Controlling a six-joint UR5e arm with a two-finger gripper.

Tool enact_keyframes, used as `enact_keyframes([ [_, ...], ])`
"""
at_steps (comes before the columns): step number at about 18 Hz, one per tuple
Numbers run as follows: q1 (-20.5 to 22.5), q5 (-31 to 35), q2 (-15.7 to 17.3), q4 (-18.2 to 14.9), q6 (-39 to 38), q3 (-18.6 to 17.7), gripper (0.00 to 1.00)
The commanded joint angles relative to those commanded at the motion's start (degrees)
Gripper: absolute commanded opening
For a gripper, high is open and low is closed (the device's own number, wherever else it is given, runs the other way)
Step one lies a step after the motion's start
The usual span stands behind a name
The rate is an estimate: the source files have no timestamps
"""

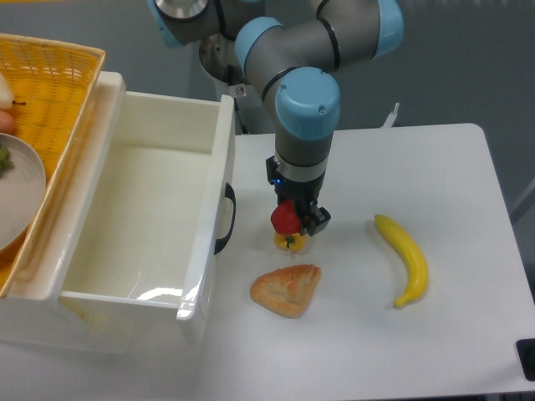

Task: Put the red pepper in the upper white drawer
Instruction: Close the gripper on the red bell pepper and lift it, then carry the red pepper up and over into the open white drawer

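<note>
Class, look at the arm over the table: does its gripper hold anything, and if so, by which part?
The gripper holds the red pepper, jaws closed on its sides, just above the yellow pepper. Exact contact points are hidden.

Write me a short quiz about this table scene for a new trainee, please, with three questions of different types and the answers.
1. True or false: the red pepper already lies inside the upper white drawer.
2. Which item lies right of the gripper? A) banana B) wicker basket C) plate
3. Fill in: directly under the red pepper sits a ___ pepper.

Key: 1 false, it is between the jaws; 2 A; 3 yellow.
</note>
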Motion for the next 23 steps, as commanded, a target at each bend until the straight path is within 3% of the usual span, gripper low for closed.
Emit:
enact_keyframes([
  [9, 2.28, -4.38, 0.96, -0.17, -0.62, 0.44, 0.51],
  [16, 4.57, -6.41, 2.9, -2.37, -0.88, 0.62, 0.51],
  [23, 4.92, -10.98, 3.6, -2.29, -7.37, 1.23, 0.51],
])
